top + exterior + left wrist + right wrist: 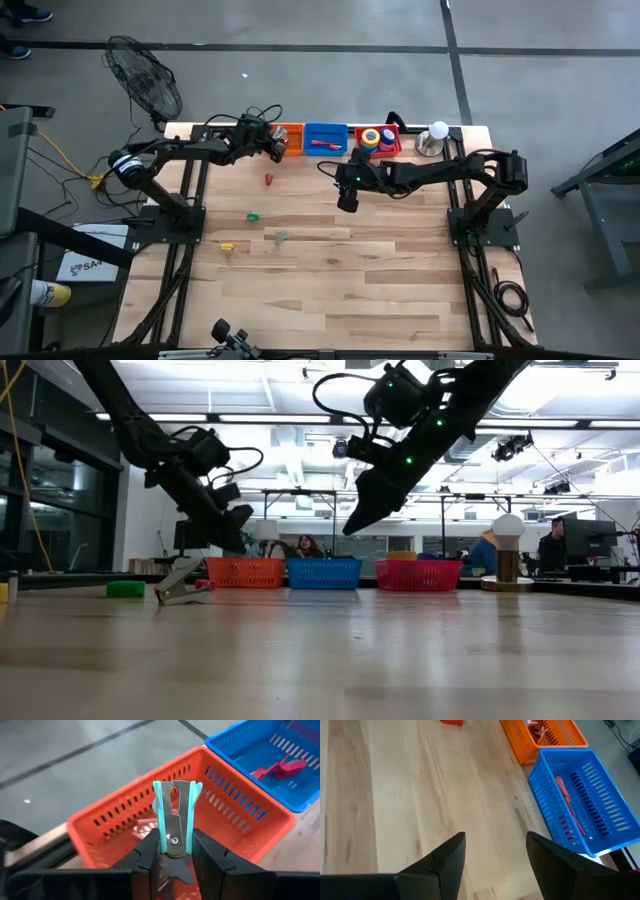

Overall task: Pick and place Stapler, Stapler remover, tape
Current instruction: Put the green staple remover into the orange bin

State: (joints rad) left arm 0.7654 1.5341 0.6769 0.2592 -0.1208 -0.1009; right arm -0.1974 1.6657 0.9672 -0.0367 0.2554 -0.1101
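Note:
My left gripper (272,147) is at the far edge, over the orange basket (150,815), shut on a teal staple remover (175,805). A red stapler (280,767) lies in the blue basket (325,137) beside it. Tape rolls (372,137) sit in the red basket (382,140). My right gripper (495,840) hangs open over bare table in front of the blue basket, with nothing between its fingers. My left gripper pinches the staple remover by its riveted hinge end (174,840) between its two fingers. The fingers slant down toward the table's far edge and lie along the remover. Its claw end sticks out past the fingertips, lifted clear above the orange basket.
Small loose pieces lie on the table's left half: a red one (268,180), a green one (252,215), a yellow one (228,247) and a grey one (278,237). A white ball on a metal base (437,135) stands at the far right.

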